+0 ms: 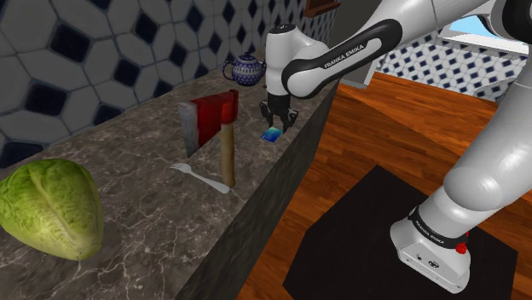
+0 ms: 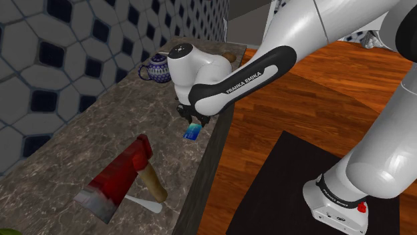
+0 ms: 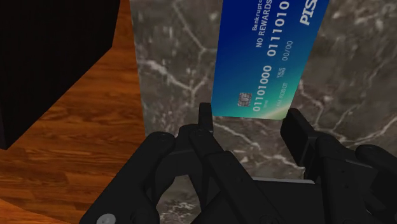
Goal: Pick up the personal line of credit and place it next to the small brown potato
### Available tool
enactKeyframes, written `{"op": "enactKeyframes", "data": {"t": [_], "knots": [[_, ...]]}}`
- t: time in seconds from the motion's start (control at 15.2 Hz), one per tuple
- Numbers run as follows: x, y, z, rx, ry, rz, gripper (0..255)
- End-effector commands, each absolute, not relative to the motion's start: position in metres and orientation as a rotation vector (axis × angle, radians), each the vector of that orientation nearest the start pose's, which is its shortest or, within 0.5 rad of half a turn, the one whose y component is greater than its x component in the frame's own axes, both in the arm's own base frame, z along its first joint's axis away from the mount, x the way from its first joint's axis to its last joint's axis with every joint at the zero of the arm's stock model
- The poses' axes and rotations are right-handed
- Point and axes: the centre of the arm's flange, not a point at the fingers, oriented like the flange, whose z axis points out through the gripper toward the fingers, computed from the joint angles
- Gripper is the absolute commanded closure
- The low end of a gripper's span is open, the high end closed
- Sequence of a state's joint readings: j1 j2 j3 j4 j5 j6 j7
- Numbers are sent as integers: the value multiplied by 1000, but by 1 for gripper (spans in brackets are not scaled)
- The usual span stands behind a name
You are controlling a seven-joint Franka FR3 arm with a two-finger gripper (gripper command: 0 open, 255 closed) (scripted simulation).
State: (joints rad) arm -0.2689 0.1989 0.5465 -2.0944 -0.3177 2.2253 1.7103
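A blue bank card [image 3: 267, 57] with white digits and a chip stands between my fingers, clasped at its lower end. My gripper [image 3: 249, 118] is shut on it. The card [image 1: 273, 135] hangs tilted just above the dark marble counter [image 1: 128, 162], close to the counter's front edge, under the gripper [image 1: 278, 121]. In the second exterior view the card [image 2: 193, 131] dangles below the gripper [image 2: 194, 121]. A small brown potato [image 2: 229, 57] peeks out behind the arm at the counter's far end.
A red-headed axe [image 1: 213, 119] with a wooden handle stands upright on the counter, a white fork [image 1: 200, 177] beside it. A blue patterned teapot [image 1: 245, 70] stands by the tiled wall. A green cabbage [image 1: 51, 209] sits nearest. Wooden floor and a black mat [image 1: 367, 239] lie beyond the edge.
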Motion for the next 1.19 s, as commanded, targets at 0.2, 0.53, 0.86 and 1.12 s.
{"op": "enactKeyframes", "data": {"t": [0.2, 0.53, 0.86, 1.12], "knots": [[550, 141, 336, -2640, 1887, -166, 255], [549, 140, 352, -2640, 1887, -166, 255], [549, 140, 378, -2640, 1887, -166, 255], [549, 140, 399, -2640, 1887, -166, 255]]}}
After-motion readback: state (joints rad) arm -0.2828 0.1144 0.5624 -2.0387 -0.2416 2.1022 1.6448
